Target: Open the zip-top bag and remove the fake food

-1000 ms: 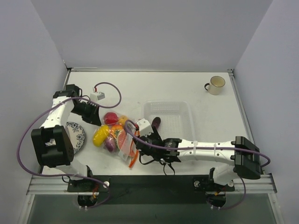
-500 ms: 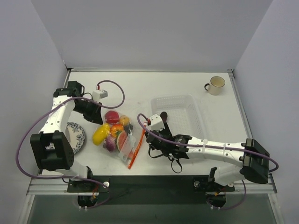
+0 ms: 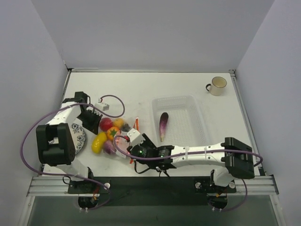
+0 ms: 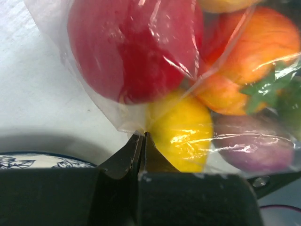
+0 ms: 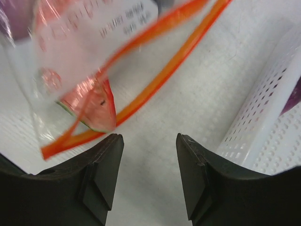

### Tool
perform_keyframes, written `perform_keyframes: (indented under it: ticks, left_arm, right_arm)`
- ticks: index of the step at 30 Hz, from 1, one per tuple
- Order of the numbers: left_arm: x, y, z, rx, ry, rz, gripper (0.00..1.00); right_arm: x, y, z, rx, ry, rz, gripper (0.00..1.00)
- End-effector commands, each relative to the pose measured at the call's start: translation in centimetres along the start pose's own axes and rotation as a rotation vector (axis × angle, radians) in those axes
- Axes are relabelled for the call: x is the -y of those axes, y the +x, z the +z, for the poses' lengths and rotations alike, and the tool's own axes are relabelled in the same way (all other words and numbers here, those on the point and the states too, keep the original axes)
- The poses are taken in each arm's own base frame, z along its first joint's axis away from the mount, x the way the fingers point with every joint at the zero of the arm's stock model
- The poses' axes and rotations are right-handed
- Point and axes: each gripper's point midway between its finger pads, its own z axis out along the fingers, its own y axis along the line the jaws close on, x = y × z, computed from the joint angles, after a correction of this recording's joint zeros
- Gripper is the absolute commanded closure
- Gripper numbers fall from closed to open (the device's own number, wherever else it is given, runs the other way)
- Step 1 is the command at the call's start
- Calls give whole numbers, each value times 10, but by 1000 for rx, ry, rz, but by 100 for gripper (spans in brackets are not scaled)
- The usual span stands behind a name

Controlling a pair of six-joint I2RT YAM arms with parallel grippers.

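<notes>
The zip-top bag [image 3: 113, 134] lies at the left of the table, clear plastic with an orange-red zip strip [image 5: 155, 80] hanging open. Inside it show fake food pieces: a red fruit [image 4: 136, 47], a yellow lemon [image 4: 181, 132], an orange fruit [image 4: 244, 61] and a purple piece [image 4: 254, 146]. A red slice [image 5: 96, 110] sits at the bag's mouth. My left gripper [image 4: 141, 135] is shut on the bag's far corner. My right gripper [image 5: 148, 141] stands open just short of the mouth, holding nothing. A purple eggplant [image 3: 163, 126] lies in the white basket [image 3: 181, 100].
A blue-patterned plate [image 3: 77, 136] lies beside the left arm, just left of the bag. A cream mug [image 3: 217, 85] stands at the back right. The basket's perforated wall [image 5: 263, 127] is close on the right of my right gripper.
The right gripper shifted the basket a little right with the eggplant in it and swung back left to the bag's mouth. The left gripper drew the bag a little toward the left.
</notes>
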Motion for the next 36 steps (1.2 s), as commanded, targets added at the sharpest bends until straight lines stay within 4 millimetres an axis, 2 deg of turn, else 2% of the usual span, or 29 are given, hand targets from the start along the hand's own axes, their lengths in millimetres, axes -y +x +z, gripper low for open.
perform_keyframes:
  ticks: [1, 7, 8, 11, 18, 23, 30, 36]
  left_arm:
    - [-37, -8, 12, -9, -170, 40, 100]
    - [-35, -8, 24, -52, -180, 53, 100]
    - [-25, -14, 27, -55, -173, 84, 100]
    - [-16, -19, 29, -58, -173, 105, 100]
    - [-3, -19, 37, -76, -165, 124, 100]
    - [-5, -14, 42, -92, -170, 127, 100]
    - [-3, -13, 42, -91, -169, 126, 100]
    - [-3, -13, 41, -88, -172, 129, 100]
  right_arm:
    - [0, 21, 10, -2, -8, -19, 50]
    - [0, 15, 19, 14, -19, -20, 50]
    - [0, 11, 20, 22, -21, -12, 50]
    - [-8, 5, 20, 38, -59, -11, 49]
    - [-49, -12, 11, 110, -282, 3, 41]
    - [-71, -5, 0, 97, -486, 62, 39]
    - [-73, 7, 27, 9, -569, 201, 44]
    - [-87, -3, 40, 1, -629, 232, 51]
